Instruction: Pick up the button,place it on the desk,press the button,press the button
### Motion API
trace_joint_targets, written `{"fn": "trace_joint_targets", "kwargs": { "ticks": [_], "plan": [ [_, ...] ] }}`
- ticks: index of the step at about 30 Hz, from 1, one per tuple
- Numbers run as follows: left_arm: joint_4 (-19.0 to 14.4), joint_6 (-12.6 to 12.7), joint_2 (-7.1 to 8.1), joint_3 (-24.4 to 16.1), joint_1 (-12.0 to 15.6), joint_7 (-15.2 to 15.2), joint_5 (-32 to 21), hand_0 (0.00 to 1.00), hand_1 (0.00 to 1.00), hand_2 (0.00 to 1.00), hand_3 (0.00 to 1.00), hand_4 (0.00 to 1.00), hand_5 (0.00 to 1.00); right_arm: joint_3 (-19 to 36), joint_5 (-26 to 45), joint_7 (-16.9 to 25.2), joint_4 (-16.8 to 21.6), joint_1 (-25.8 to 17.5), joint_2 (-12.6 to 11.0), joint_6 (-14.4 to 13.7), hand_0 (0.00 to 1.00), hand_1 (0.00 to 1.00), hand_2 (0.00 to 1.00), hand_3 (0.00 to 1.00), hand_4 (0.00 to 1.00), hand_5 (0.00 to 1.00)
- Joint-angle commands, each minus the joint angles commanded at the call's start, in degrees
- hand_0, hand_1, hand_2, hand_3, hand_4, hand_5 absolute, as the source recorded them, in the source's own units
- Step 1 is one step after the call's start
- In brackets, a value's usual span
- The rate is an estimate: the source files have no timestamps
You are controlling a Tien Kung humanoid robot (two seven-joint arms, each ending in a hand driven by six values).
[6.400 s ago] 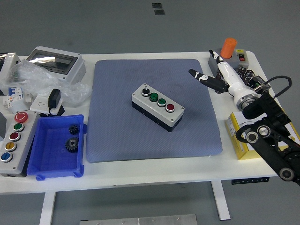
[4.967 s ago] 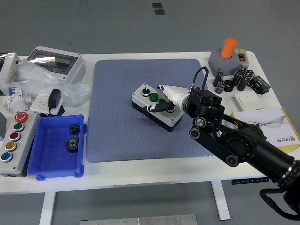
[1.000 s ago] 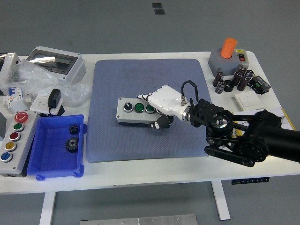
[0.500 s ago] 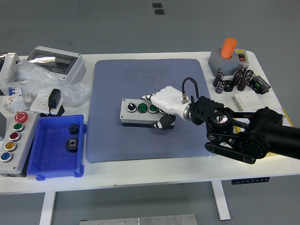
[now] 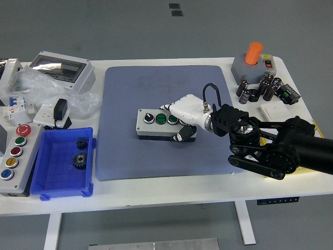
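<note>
On blue mat, right hand grips button box.

A white table carries a blue-grey mat across its middle. Left of the mat sit a blue bin, a grey control box with coloured buttons, a white socket with a black plug, crumpled clear plastic and a grey enclosure with a clear lid. Right of the mat stand a grey base with an orange knob, black capacitors and a white plate.
</note>
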Motion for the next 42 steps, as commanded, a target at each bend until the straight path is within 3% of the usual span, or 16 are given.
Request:
{"fn": "trace_joint_targets", "kwargs": {
  "ticks": [2, 13, 14, 19, 20, 26, 42],
  "plan": [
    [0.00, -0.16, 0.02, -0.09, 0.02, -0.07, -0.02, 0.587, 0.544, 0.521, 0.578, 0.518, 0.199, 0.08, 0.09, -0.01, -0.03, 0.06, -0.02, 0.28, 0.723, 0.700, 0.808, 0.947, 0.539, 0.002],
    [0.00, -1.34, 0.10, -1.14, 0.18, -0.59, -0.01, 0.588, 0.538, 0.517, 0.576, 0.498, 0.180, 0.67, 0.26, -0.67, 0.02, 0.39, 0.07, 2.37, 0.728, 0.708, 0.828, 0.974, 0.561, 0.002],
    [0.00, -1.40, 0.12, -1.19, 0.19, -0.60, 0.01, 0.588, 0.541, 0.519, 0.577, 0.506, 0.185, 0.65, 0.27, -0.71, 0.03, 0.41, 0.10, 2.48, 0.735, 0.720, 0.871, 0.998, 0.588, 0.002],
    [0.00, -1.72, 0.23, -1.34, 0.28, -0.68, -0.09, 0.588, 0.541, 0.519, 0.577, 0.506, 0.185, 0.51, 0.35, -0.93, 0.12, 0.52, 0.18, 2.98, 0.735, 0.720, 0.871, 0.998, 0.588, 0.002],
    [0.00, -1.87, 0.24, -1.38, 0.30, -0.69, -0.12, 0.588, 0.539, 0.519, 0.580, 0.495, 0.168, 0.50, 0.37, -0.97, 0.12, 0.54, 0.19, 3.09, 0.761, 0.748, 0.921, 0.998, 0.611, 0.002],
    [0.00, -2.86, 0.21, -1.78, 0.44, -0.68, -0.17, 0.588, 0.537, 0.516, 0.578, 0.486, 0.158, 0.38, 0.65, -1.21, 0.08, 0.60, 0.16, 3.82, 0.772, 0.761, 0.954, 0.998, 0.623, 0.002],
    [0.00, -5.82, 0.17, -2.51, 0.48, -0.56, -0.38, 0.592, 0.536, 0.514, 0.578, 0.481, 0.146, 1.24, 1.25, -1.99, 0.34, 1.23, -0.23, 6.63, 0.777, 0.764, 0.974, 0.998, 0.652, 0.002]
  ]
}}
